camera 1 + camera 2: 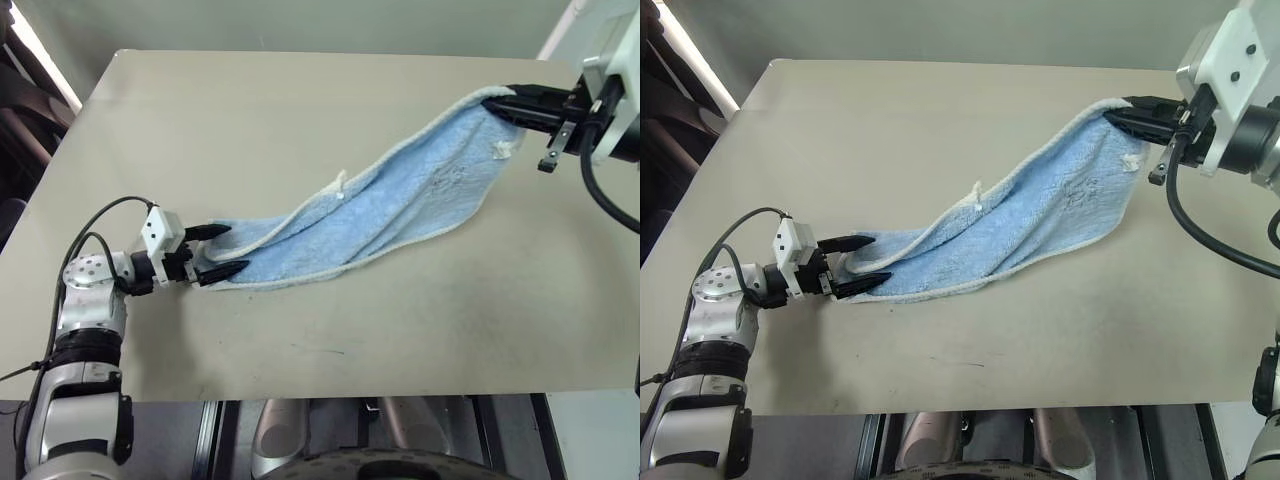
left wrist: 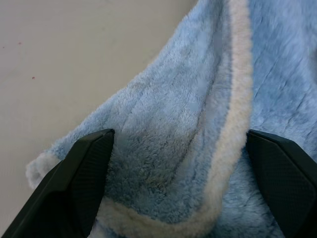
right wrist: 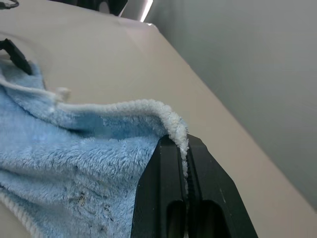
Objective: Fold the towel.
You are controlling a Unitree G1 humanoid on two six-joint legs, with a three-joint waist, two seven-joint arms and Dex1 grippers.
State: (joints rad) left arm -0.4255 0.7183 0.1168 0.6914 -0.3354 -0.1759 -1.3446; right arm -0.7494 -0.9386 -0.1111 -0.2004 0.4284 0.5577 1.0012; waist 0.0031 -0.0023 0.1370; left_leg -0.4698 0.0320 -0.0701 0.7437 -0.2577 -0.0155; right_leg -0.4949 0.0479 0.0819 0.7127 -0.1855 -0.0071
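Right wrist view has the right tool point(image 3: 187, 163) clamped on the towel point(image 1: 390, 205) edge, raised off the desk point(image 1: 300, 110). Left tool point(image 1: 222, 253), its 2 fingers apart, straddles the low end (ungripped); that end may drag.

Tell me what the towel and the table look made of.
Towel: looks like soft terry cloth, light blue, fluffy pile, with a white stitched edging. Table: smooth matte beige top, probably laminate or painted board; the material underneath can't be told.
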